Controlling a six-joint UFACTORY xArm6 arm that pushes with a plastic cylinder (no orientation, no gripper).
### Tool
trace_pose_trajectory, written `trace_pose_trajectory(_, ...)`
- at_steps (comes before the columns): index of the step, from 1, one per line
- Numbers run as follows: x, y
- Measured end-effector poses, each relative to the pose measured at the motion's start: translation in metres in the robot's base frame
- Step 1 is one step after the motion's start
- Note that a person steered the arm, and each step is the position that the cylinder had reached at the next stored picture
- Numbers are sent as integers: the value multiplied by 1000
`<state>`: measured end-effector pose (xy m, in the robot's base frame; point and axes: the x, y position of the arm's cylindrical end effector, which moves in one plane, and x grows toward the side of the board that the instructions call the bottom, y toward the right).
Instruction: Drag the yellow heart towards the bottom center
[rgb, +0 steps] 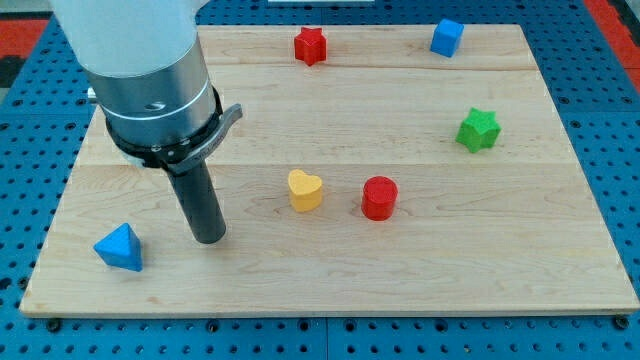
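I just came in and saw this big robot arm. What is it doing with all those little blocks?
It has no pincer, only a dark rod for pushing blocks around a wooden board. My tip rests on the board, left of the yellow heart and not touching it, with a blue triangle further left. The heart sits mid-board beside a red cylinder, so it has not yet reached the bottom center.

my tip (209, 238) down on the counter (500, 270), left of the yellow heart (305, 190), not touching | blue triangle (119, 248) further left, bottom-left corner | red cylinder (379, 198) near heart's right | green star (478, 130) up and right | red star (311, 46) top centre | blue cube (447, 37) top right
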<state>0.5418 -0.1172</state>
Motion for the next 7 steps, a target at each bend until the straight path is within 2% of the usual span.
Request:
trace_pose_trajectory(3,7,24)
trace_pose_trajectory(7,-32,20)
